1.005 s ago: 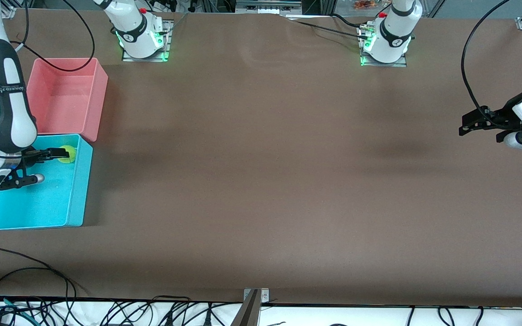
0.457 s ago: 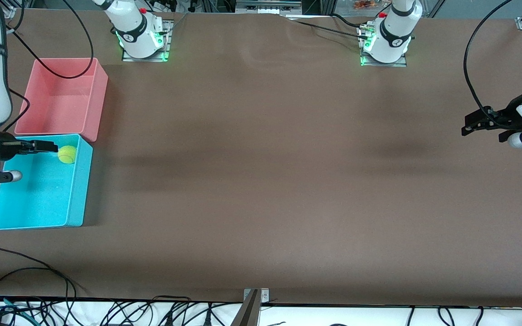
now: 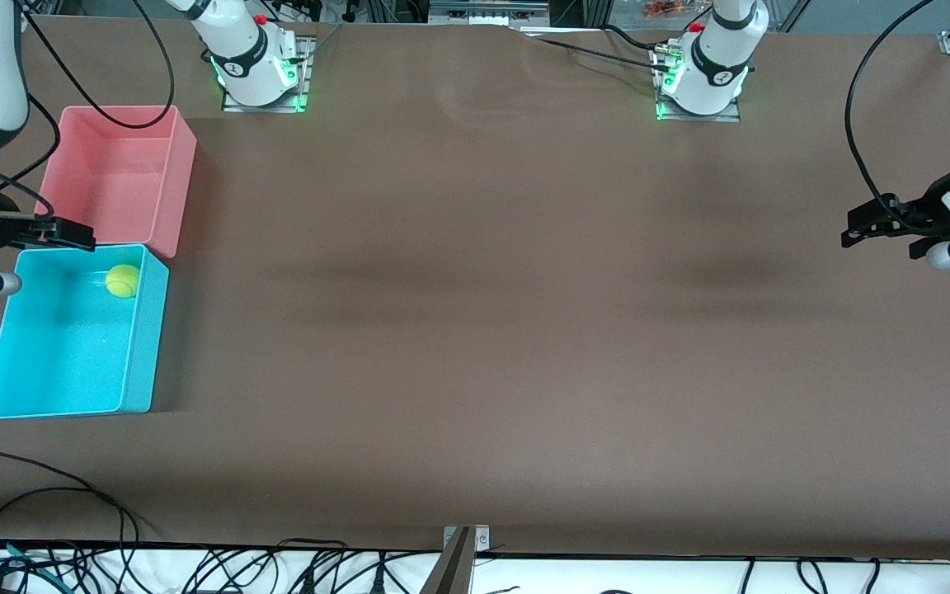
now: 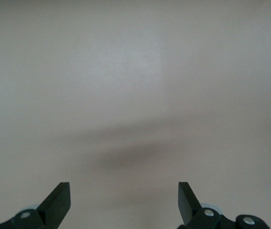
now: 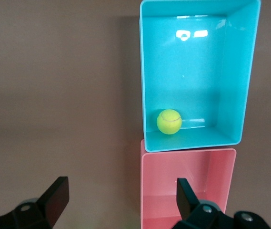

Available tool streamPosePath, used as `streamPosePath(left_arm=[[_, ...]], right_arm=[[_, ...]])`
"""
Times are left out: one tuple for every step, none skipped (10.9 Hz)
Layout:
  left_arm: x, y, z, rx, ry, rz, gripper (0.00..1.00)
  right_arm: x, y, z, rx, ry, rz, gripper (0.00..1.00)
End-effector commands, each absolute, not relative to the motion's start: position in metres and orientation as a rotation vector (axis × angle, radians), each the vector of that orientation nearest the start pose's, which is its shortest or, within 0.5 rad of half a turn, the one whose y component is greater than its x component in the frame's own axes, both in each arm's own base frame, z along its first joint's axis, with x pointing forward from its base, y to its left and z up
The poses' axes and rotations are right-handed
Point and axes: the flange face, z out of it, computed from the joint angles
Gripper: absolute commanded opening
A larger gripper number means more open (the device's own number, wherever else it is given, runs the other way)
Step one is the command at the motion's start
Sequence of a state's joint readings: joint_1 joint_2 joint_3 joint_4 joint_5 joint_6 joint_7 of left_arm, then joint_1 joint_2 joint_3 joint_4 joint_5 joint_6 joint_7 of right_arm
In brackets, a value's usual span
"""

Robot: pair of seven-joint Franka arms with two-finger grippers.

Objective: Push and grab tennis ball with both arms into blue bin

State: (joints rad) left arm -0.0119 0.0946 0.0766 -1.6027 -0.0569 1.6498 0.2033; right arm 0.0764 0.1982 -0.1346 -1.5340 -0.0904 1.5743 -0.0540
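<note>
The yellow-green tennis ball (image 3: 121,280) (image 5: 169,121) lies inside the blue bin (image 3: 148,346) (image 5: 197,67), in the corner next to the pink bin. My right gripper (image 3: 57,264) (image 5: 121,195) hangs open and empty in the air, over the pink bin's edge where the two bins meet. No finger touches the ball. My left gripper (image 3: 850,232) (image 4: 123,195) waits open and empty over bare brown table at the left arm's end.
A pink bin (image 3: 112,177) (image 5: 187,183) of the same shape stands empty against the blue bin, farther from the front camera. Black cables (image 3: 71,528) trail along the table's front edge. Both arm bases (image 3: 261,70) stand at the back.
My right gripper has lifted out of the blue bin and drawn away from the ball, which stays in the bin. The left gripper has barely shifted.
</note>
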Motion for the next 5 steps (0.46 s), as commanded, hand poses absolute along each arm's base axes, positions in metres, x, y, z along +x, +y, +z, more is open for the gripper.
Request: streamPosePath(left_arm=[[0.578, 0.032, 0.565, -3.216, 0.239, 0.062, 1.00], [0.579, 0.031, 0.565, -3.215, 0.241, 0.062, 1.00], [0.578, 0.032, 0.565, -3.216, 0.239, 0.062, 1.00], [0.579, 0.031, 0.565, -3.216, 0.239, 0.062, 1.00], [0.579, 0.031, 0.565, -3.216, 0.236, 0.062, 1.00]], right_arm=[[0.597, -0.041, 0.573, -3.179, 0.034, 0.148, 1.00], [0.594, -0.047, 0.575, -3.174, 0.021, 0.168, 1.00], [0.590, -0.048, 0.575, -3.168, -0.012, 0.211, 1.00], [0.589, -0.048, 0.580, -3.166, -0.041, 0.215, 1.00], [0.588, -0.052, 0.598, -3.164, -0.029, 0.177, 1.00]])
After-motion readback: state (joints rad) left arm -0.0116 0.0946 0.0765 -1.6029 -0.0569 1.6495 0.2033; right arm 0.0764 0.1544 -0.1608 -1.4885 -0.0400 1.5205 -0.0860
